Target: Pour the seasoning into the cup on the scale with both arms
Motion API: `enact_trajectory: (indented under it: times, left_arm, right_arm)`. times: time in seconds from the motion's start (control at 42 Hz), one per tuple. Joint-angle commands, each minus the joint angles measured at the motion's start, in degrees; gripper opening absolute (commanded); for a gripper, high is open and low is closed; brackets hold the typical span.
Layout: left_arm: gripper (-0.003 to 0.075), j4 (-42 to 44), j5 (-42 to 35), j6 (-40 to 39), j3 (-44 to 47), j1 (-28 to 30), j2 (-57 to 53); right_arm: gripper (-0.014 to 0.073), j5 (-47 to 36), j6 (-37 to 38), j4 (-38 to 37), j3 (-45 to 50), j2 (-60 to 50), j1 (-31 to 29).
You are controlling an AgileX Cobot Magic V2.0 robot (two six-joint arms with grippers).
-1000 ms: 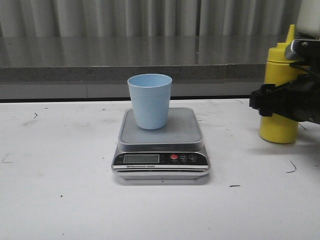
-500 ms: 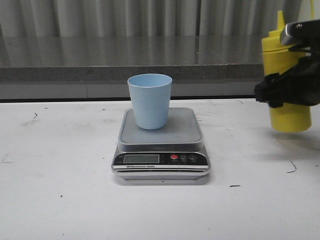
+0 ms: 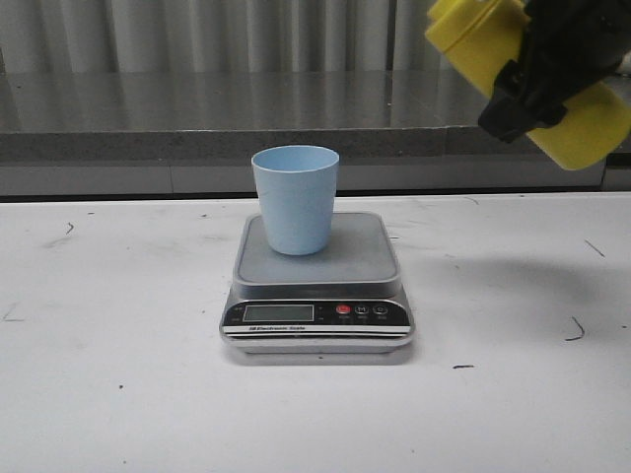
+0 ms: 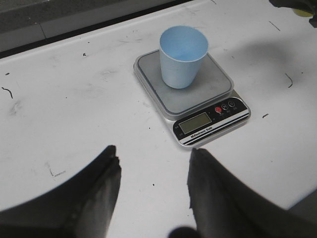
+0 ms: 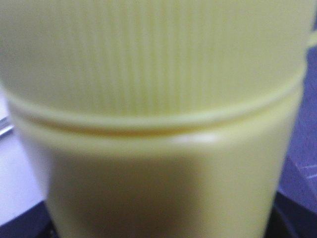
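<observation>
Bottle tilted high, up and right of the scale

Bottle [image 3: 582, 123] hangs in the air, well above and to the right of the scale [image 3: 317, 271], clear of the worktop [image 3: 118, 394]. Its long axis slants: the capped end points up and toward the scale side, the base sits lower and farther from the scale. The nozzle tip is cut off by the frame edge. The right gripper [image 3: 552, 69] has its jaws clamped around the bottle's middle; in the right wrist view the ribbed cap and yellow body [image 5: 158, 163] fill the frame, blurred.

Cup [image 3: 295, 199] stands upright on the scale's platform, toward its back edge, mouth open upward. The scale's display and buttons face the front.

Left gripper [image 4: 151, 191] hovers over the worktop in front of the scale, jaws apart, holding nothing.
</observation>
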Motion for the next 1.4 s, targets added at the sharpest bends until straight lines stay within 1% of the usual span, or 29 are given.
enact_trajectory:
  times: [0.0,0.19,0.214,0.262,0.286,0.333,0.357,0.405,0.452,0.571,0.643,1.048,1.167,1.381]
  left_arm:
    - [0.0313,-0.6,-4.1,-0.1,-1.6,0.0,-0.3]
    - [0.0313,-0.6,-4.1,-0.1,-1.6,0.0,-0.3]
    - [0.0313,-0.6,-4.1,-0.1,-1.6,0.0,-0.3]
    - [0.0313,-0.6,-4.1,-0.1,-1.6,0.0,-0.3]
    - [0.0313,-0.6,-4.1,-0.1,-1.6,0.0,-0.3]
    - [0.0313,-0.6,-4.1,-0.1,-1.6,0.0,-0.3]
    - [0.0313,-0.6,-4.1,-0.1,-1.6,0.0,-0.3]
    - [0.0313,-0.6,-4.1,-0.1,-1.6,0.0,-0.3]
    - [0.0313,-0.6,-4.1,-0.1,-1.6,0.0,-0.3]
    - [0.0313,-0.6,-4.1,-0.1,-1.6,0.0,-0.3]
    - [0.0313,-0.6,-4.1,-0.1,-1.6,0.0,-0.3]
    - [0.0313,-0.6,-4.1,-0.1,-1.6,0.0,-0.3]
    - [0.0313,-0.6,-4.1,-0.1,-1.6,0.0,-0.3]
    - [0.0313,-0.6,-4.1,-0.1,-1.6,0.0,-0.3]
  right_arm:
    - [0.0301,2.7,-2.2,-5.1,-7.1,-1.1,2.7]
    - [0.0301,13.4,0.0,-15.0,-15.5,3.8,7.7]
    - [0.0301,14.8,0.9,-17.7,-16.6,4.3,8.4]
    - [0.0300,16.6,3.2,-20.8,-18.1,5.5,9.2]
    - [0.0300,17.8,4.1,-24.2,-19.1,6.0,9.8]
    - [0.0300,19.6,6.4,-27.9,-20.3,7.0,10.6]
    - [0.0300,20.5,7.7,-31.4,-20.9,7.7,11.2]
    - [0.0300,21.6,9.4,-34.8,-21.5,8.4,12.0]
    - [0.0300,22.4,11.0,-40.2,-21.8,9.3,13.0]
    - [0.0300,23.3,11.1,-49.7,-21.8,10.9,14.7]
    - [0.0300,23.4,11.1,-53.6,-21.8,11.5,15.2]
    - [0.0300,19.5,11.1,-73.7,-21.8,11.8,15.5]
    - [0.0300,18.1,11.1,-76.7,-21.8,11.8,15.5]
    - [0.0300,16.8,10.9,-78.2,-21.8,11.8,15.5]
